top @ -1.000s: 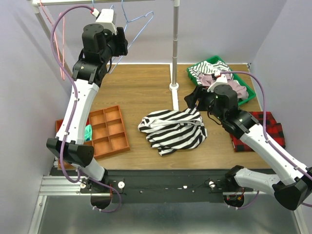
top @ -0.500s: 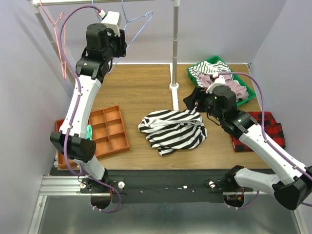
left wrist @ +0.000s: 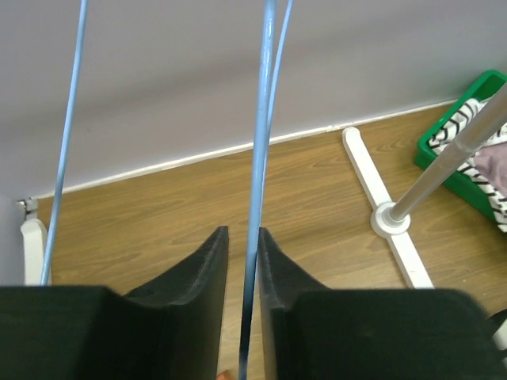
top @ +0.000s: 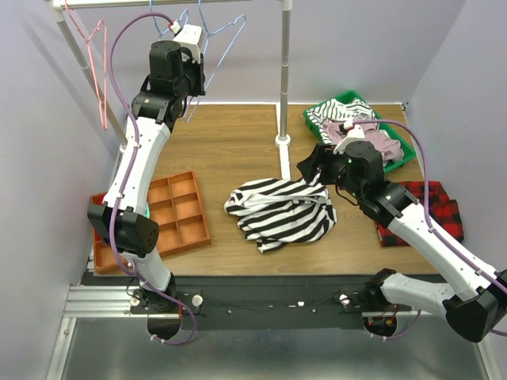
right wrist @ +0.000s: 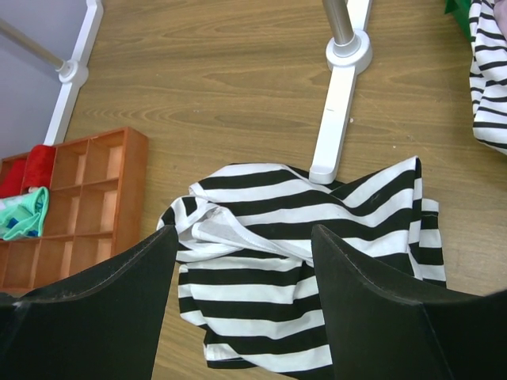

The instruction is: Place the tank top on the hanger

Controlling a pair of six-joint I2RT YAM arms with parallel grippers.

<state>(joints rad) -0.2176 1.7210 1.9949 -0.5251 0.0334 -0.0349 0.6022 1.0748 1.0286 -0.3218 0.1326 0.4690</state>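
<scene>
The black-and-white striped tank top lies crumpled on the table in front of the rack's foot; it also shows in the right wrist view. My right gripper hovers over its right part, wide open and empty. The light-blue wire hanger hangs from the top rail. My left gripper is raised to it. One blue wire of the hanger runs between the fingers, close to the right one, with a small gap on the left.
A pink-red hanger hangs at the rail's left. The rack pole stands mid-table on a white foot. An orange compartment tray sits left, a green bin of clothes back right, a plaid cloth right.
My left arm has come down and swung right, bringing its gripper around the blue hanger's wire. My right gripper has barely moved above the tank top.
</scene>
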